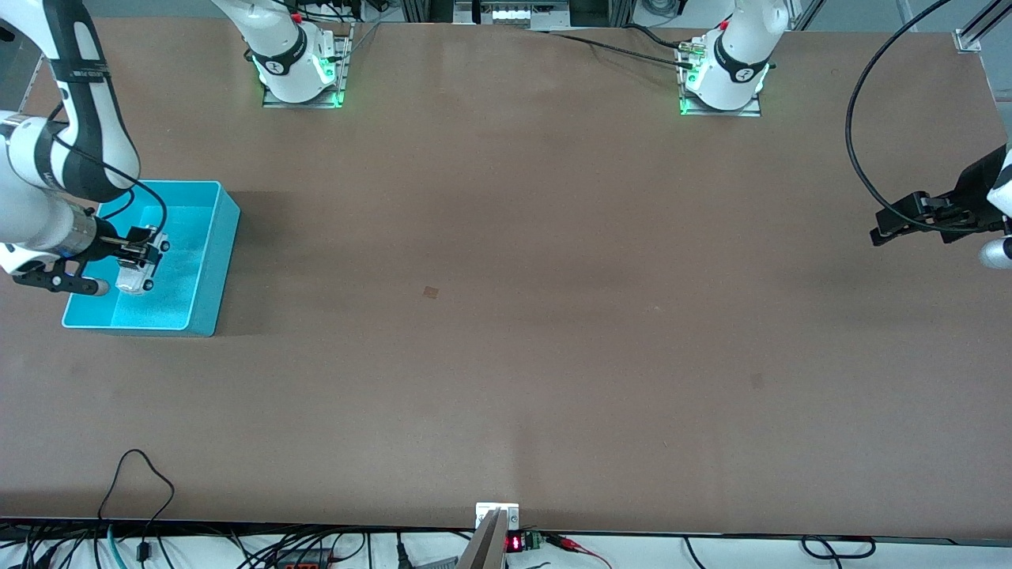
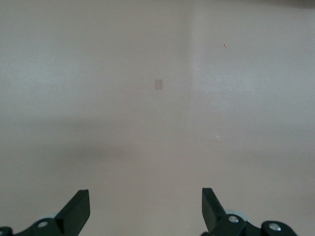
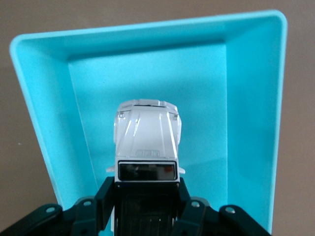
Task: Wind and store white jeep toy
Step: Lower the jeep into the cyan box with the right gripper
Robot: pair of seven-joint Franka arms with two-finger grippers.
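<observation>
The white jeep toy [image 1: 141,273] with a black roof and small black wheels hangs in my right gripper [image 1: 146,251] over the inside of the turquoise bin [image 1: 207,261]. In the right wrist view the jeep [image 3: 146,142] points away from the camera and the black fingers [image 3: 105,194] clamp both sides of its black roof, with the bin [image 3: 44,113] below it. My left gripper [image 1: 897,225] is open and empty over bare table at the left arm's end; its two fingertips [image 2: 78,206] stand wide apart.
The bin sits at the right arm's end of the table. A small square mark [image 1: 431,292] lies on the brown tabletop near the middle. Cables hang along the table edge nearest the front camera.
</observation>
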